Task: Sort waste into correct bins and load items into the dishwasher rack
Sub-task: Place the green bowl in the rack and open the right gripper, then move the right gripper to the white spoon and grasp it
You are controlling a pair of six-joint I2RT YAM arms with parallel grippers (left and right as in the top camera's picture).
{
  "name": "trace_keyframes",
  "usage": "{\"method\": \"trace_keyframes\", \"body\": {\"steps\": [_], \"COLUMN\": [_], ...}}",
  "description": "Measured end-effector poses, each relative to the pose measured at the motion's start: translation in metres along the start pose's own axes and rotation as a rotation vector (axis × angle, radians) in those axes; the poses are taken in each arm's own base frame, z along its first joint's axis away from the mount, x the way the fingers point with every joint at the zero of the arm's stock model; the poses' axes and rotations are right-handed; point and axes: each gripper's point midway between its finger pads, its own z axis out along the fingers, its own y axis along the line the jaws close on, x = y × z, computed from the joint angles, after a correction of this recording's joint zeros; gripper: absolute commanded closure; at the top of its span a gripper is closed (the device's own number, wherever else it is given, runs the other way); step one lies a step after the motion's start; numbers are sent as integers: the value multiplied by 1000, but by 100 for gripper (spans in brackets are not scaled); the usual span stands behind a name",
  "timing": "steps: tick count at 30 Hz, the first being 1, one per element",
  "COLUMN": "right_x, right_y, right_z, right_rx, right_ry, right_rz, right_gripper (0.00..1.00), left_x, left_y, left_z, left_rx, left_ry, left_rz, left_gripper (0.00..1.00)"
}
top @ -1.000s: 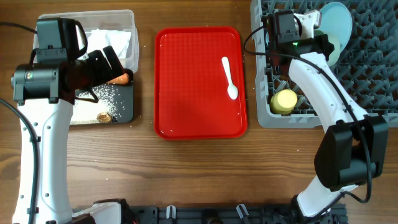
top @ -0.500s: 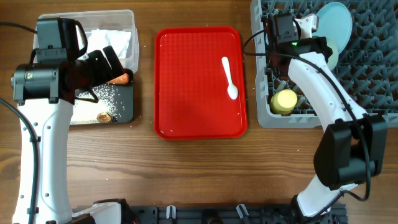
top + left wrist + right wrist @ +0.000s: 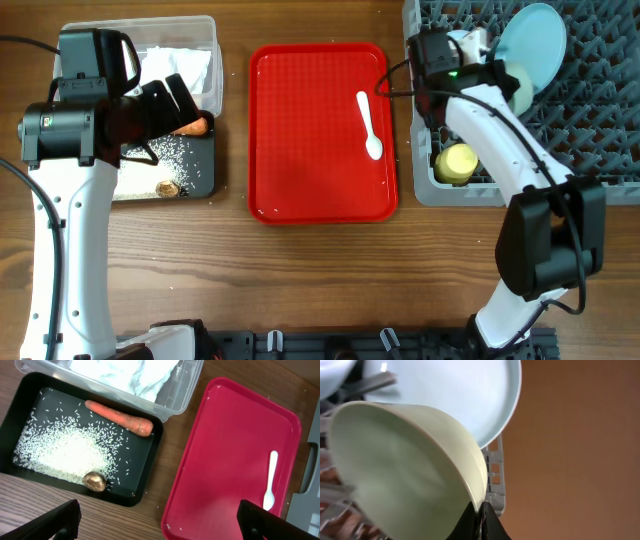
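My right gripper (image 3: 481,510) is shut on the rim of the mint-green bowl (image 3: 400,475), which it holds tilted over the grey dishwasher rack (image 3: 600,120). The pale blue plate (image 3: 530,35) stands on edge just behind the bowl (image 3: 517,86). A yellow cup (image 3: 457,162) sits in the rack's near left corner. My left gripper (image 3: 160,529) hangs open over the wood between the black bin (image 3: 150,475) and the red tray (image 3: 235,450). Rice (image 3: 65,452), a carrot (image 3: 120,417) and a brown lump (image 3: 94,480) lie in the black bin. White napkins (image 3: 125,372) fill the clear bin (image 3: 182,387).
A white plastic spoon (image 3: 369,125) lies on the right side of the red tray (image 3: 310,140). The tray sits between the bins and the rack. Bare wooden table (image 3: 300,280) runs along the front.
My right arm has shifted a little to the left with the mint-green bowl in its grip. The left arm has not moved.
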Motion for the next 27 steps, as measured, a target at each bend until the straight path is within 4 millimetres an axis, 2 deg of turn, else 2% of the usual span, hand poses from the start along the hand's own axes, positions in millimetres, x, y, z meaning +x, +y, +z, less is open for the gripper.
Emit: {"method": "trace_keyframes", "body": {"steps": [1, 5, 8, 10, 15, 17, 22, 27], "right_x": [-1, -2, -3, -5, -12, -15, -22, -40], "right_y": [2, 8, 17, 22, 34, 39, 46, 44], "right_z": [-2, -8, -17, -24, -43, -53, -70, -78], "right_rx": [-1, -23, -52, -65, -88, -95, -104, -105], "right_ry": [-4, -17, -33, -49, -98, -122, -168, -222], "right_rz": [-6, -37, -70, -85, -105, -114, -129, -29], "right_gripper": [94, 65, 49, 28, 14, 0, 0, 0], "left_x": [0, 0, 0, 0, 0, 0, 0, 0], "left_y": [0, 0, 0, 0, 0, 0, 0, 0], "left_z": [0, 0, 0, 0, 0, 0, 0, 0], "left_rx": [0, 0, 0, 0, 0, 0, 0, 0], "left_ry": [0, 0, 0, 0, 0, 0, 0, 0], "left_rz": [0, 0, 0, 0, 0, 0, 0, 0], "left_gripper": [0, 0, 0, 0, 0, 0, 0, 0]}}
